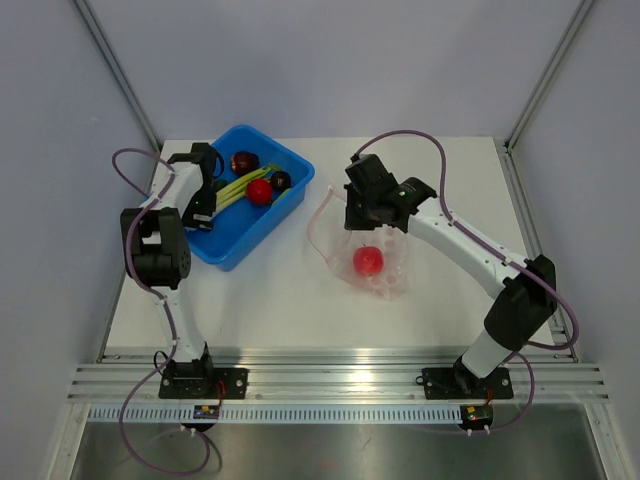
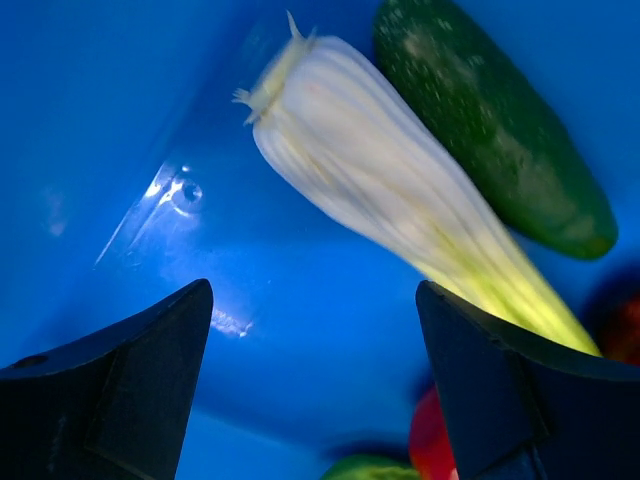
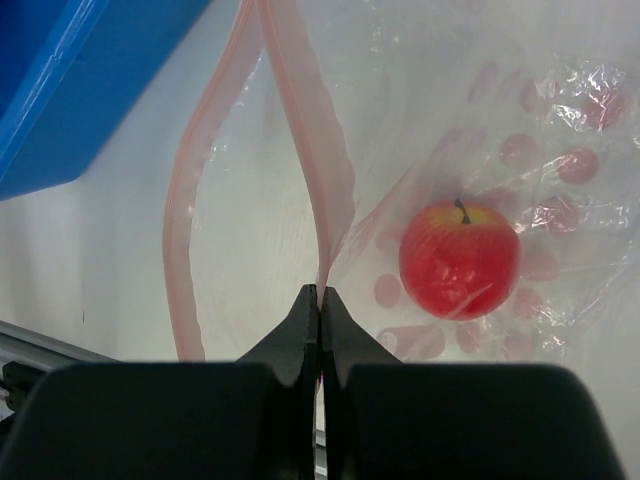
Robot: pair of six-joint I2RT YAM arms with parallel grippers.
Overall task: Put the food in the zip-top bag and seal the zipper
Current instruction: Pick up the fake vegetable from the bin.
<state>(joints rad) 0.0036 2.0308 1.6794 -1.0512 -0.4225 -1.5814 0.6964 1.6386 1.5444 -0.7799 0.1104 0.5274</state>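
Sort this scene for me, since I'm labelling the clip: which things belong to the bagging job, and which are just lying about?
Job: zip-top bag, its zipper, apple inside it, pale stalk, cucumber, red fruit, two dark fruits.
Just there: blue bin holding the produce, metal rail.

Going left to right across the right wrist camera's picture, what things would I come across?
blue bin → pink zipper of the open bag mouth → red apple inside the zip-top bag
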